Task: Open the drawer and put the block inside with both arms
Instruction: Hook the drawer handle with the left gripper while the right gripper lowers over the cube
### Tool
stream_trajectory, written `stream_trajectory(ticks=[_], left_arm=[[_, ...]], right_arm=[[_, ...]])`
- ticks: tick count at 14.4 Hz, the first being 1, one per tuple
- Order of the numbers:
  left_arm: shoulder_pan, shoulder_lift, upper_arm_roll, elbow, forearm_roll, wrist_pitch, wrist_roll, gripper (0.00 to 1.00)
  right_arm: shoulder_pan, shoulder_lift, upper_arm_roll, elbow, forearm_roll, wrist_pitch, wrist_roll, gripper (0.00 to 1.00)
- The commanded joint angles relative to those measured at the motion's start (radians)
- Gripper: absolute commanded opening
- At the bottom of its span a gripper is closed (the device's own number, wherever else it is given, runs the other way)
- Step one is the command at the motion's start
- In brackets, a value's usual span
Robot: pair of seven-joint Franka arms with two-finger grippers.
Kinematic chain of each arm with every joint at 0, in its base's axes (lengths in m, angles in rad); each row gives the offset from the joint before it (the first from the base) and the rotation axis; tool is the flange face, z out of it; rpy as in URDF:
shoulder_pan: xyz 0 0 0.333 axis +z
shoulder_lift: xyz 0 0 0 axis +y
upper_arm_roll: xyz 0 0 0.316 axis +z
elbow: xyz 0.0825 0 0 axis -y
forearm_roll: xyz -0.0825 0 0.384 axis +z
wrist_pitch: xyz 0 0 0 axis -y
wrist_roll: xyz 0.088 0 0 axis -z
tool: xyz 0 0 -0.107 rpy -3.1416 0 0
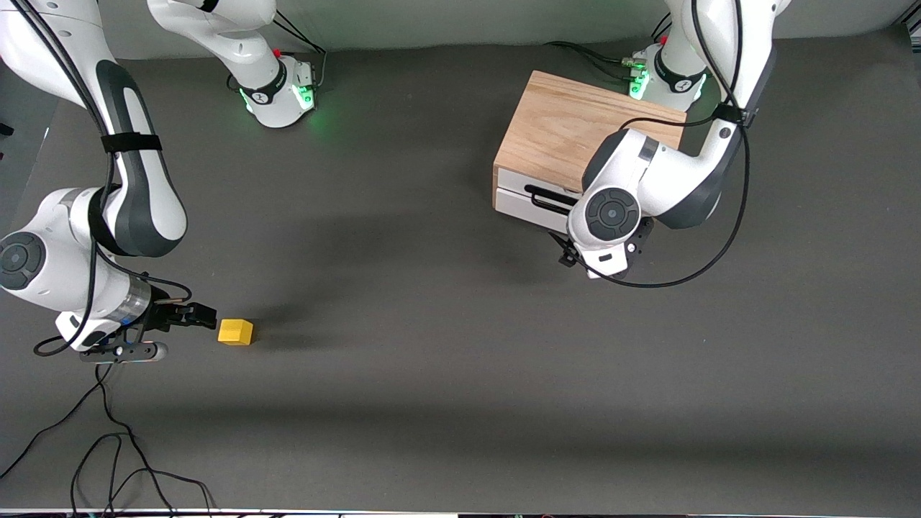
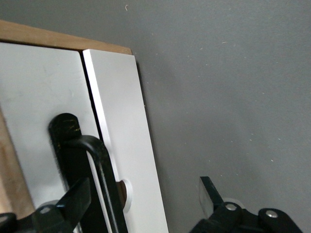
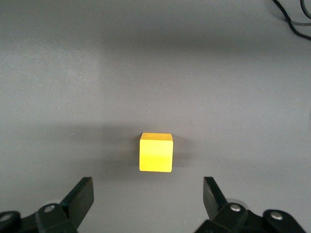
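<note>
The small yellow block (image 1: 235, 332) sits on the dark table toward the right arm's end; in the right wrist view it (image 3: 156, 152) lies just ahead of the fingers. My right gripper (image 1: 201, 315) (image 3: 146, 194) is open and empty, raised above and short of the block without touching it. The light-oak box (image 1: 568, 126) stands toward the left arm's end. Its white drawer front (image 1: 514, 203) (image 2: 121, 126) with the black bar handle (image 1: 540, 197) (image 2: 92, 165) looks shut. My left gripper (image 1: 568, 252) (image 2: 144, 196) is open in front of the drawer, with the handle between its fingers close to one of them.
Loose black cables (image 1: 108, 460) lie on the table near the front camera at the right arm's end. A cable loop (image 1: 683, 277) hangs from the left arm beside the box. The right arm's base (image 1: 277, 93) stands at the table's back edge.
</note>
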Motion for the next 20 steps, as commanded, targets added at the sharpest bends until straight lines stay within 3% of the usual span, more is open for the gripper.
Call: stream_trajectory(ticks=[1, 11, 20], left_arm=[[-0.014, -0.043, 0.010, -0.088, 0.008, 0.070, -0.044, 1.00], [-0.032, -0.031, 0.011, -0.111, 0.047, 0.240, -0.042, 1.00], [-0.028, -0.021, 0.011, -0.105, 0.104, 0.371, -0.035, 1.00]], right_arm=[[0.007, 0.047, -0.005, 0.000, -0.008, 0.063, -0.024, 1.00], [0.007, 0.179, -0.002, -0.003, -0.006, 0.194, -0.037, 1.00], [0.009, 0.182, -0.002, -0.106, -0.005, 0.315, -0.037, 1.00]])
